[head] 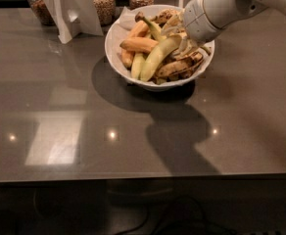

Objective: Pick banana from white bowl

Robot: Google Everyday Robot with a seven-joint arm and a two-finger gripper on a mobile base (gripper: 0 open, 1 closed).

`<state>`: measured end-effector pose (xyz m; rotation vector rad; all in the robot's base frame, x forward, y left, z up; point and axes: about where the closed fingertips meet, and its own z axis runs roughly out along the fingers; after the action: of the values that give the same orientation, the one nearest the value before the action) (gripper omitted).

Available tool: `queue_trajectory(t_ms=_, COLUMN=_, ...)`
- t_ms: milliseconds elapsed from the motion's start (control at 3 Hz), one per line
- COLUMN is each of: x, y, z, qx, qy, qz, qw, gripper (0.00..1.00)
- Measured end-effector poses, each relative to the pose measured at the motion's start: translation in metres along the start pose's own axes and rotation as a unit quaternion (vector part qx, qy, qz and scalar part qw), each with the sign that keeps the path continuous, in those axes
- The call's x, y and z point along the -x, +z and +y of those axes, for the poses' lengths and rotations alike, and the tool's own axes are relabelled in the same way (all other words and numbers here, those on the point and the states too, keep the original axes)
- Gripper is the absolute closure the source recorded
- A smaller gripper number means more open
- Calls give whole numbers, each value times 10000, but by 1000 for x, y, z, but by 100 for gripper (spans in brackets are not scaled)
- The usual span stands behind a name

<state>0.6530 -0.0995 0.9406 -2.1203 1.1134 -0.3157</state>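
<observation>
The white bowl (114, 58) stands on the grey table at the back centre, full of bananas. The banana (157, 58), long, curved and pale yellow-green, lies slanted across the middle of the pile, its upper end toward the right. Shorter orange-yellow bananas (139, 44) lie to its left and brown-spotted ones (178, 67) at its lower right. My gripper (184, 44) comes in from the upper right on a white arm and is down in the bowl at the banana's upper end, partly hidden by the wrist.
Glass jars (104, 4) of dry goods and a white folded card stand (72, 11) are behind and to the left of the bowl. The grey table (84, 131) stretches toward the front edge. The arm's shadow falls in front of the bowl.
</observation>
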Motion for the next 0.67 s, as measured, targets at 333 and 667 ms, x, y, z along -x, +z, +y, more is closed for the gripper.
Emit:
queue_trajectory(t_ms=333, x=-1, y=2, z=4, qx=67, qy=2, qz=-12, qw=10000, gripper=72)
queue_trajectory(t_ms=667, x=-2, y=-2, z=4, qx=112, qy=39, qz=-61, qw=9999, gripper=95)
